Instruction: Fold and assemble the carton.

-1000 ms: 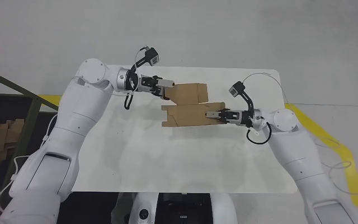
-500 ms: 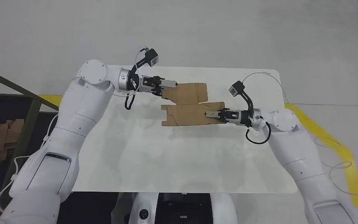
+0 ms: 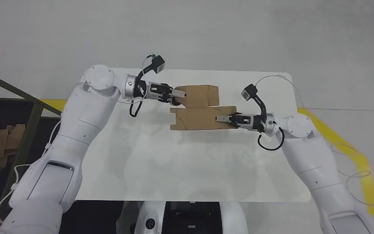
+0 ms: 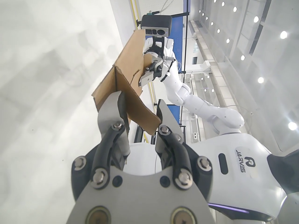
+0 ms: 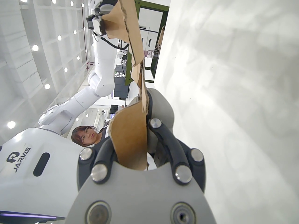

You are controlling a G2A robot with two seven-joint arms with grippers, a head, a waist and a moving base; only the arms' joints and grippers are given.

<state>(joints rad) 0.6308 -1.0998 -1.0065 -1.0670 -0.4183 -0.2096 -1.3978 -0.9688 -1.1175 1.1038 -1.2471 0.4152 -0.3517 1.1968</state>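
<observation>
The brown cardboard carton [image 3: 198, 108] hangs partly folded well above the white table [image 3: 175, 169], between my two arms. My right gripper [image 3: 221, 119] is shut on its right end, and the board [image 5: 130, 127] runs between the fingers and against one pad [image 5: 161, 108]. My left gripper [image 3: 180, 93] is at the carton's far left corner. In the left wrist view its fingers [image 4: 112, 108] stand apart, and a bent flap [image 4: 137, 108] slants across the gap between them. That view also has the right gripper [image 4: 146, 76] on the carton's other end.
The table's front half and left side are bare white surface. Its far edge [image 3: 234, 72] lies just beyond the carton. A dark green frame [image 3: 23, 111] and cardboard stacks [image 3: 9, 143] stand off the table's left side.
My left gripper has slid a little toward the carton and the robot's side, onto the corner flap. The carton has shifted slightly right. The right gripper keeps its hold.
</observation>
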